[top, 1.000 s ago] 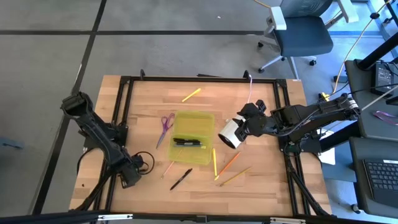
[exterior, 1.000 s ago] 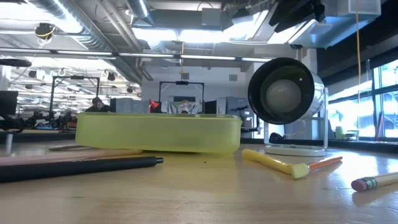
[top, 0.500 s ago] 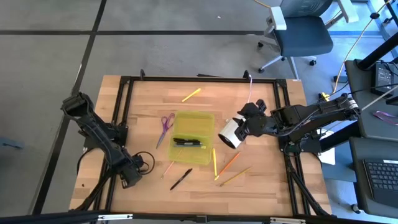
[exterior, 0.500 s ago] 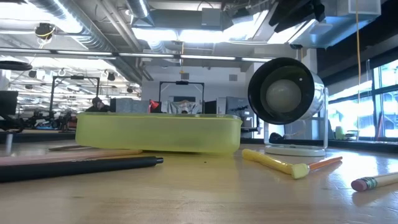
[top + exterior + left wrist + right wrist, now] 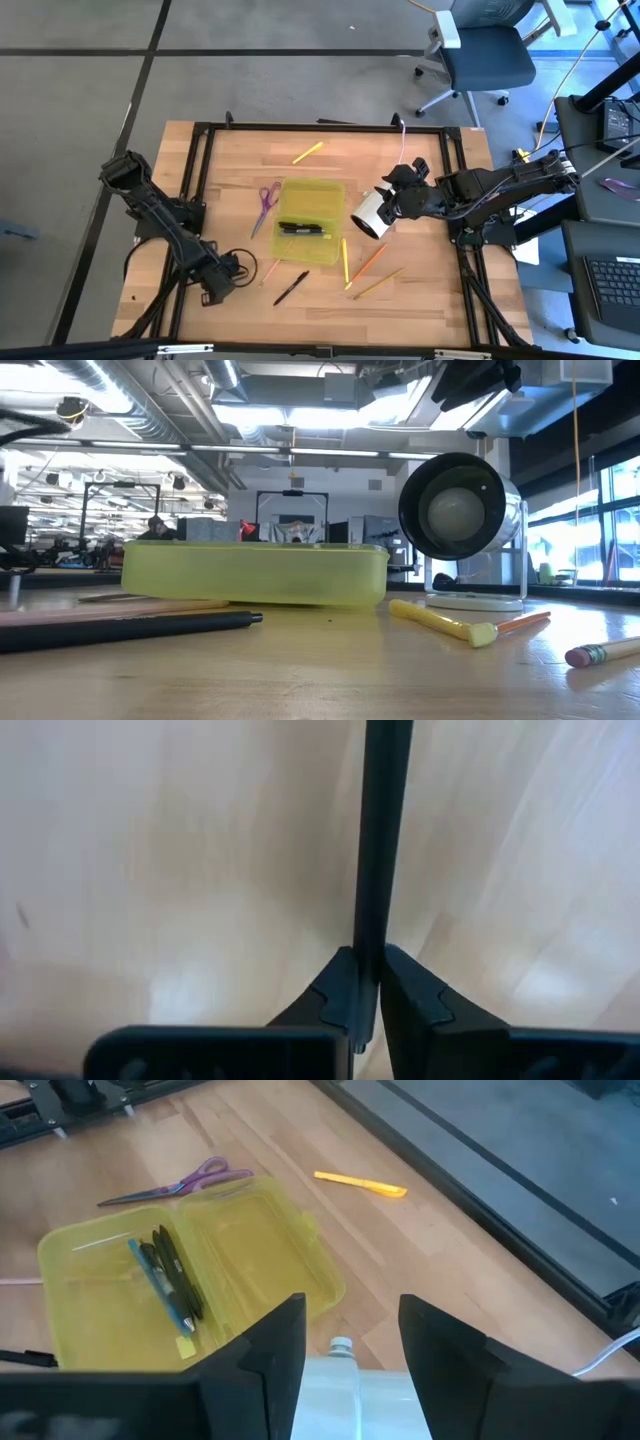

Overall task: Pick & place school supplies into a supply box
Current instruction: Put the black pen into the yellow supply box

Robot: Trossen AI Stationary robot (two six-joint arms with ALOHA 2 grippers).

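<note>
The yellow-green supply box lies open mid-table with dark pens in it. Purple scissors lie flat to its left and a yellow marker beyond it. A black pen and several pencils lie on its near side. My left gripper is near the front left, pointing down, shut on a thin dark pen-like stick. My right gripper is right of the box, part open above a white cylinder. My left gripper pinches the dark stick between its two fingers, close to one end. The fingers come from above and lie across it, and the rest of the stick runs out level past them. Whether it is clear of the table, I cannot tell. My right gripper has the white cylinder's body below its two fingers, with nothing between them. It comes in slanting down from the table's right. The cylinder's round dark face points toward the near edge.
A black frame runs along the table's edges. A white cord leads from the cylinder to the far edge. An office chair stands beyond the table. Bare wood shows at the far left.
My left gripper has moved a little toward the table's right edge and the black pen. My right gripper and the cylinder have kept still, and the loose supplies lie where they were.
</note>
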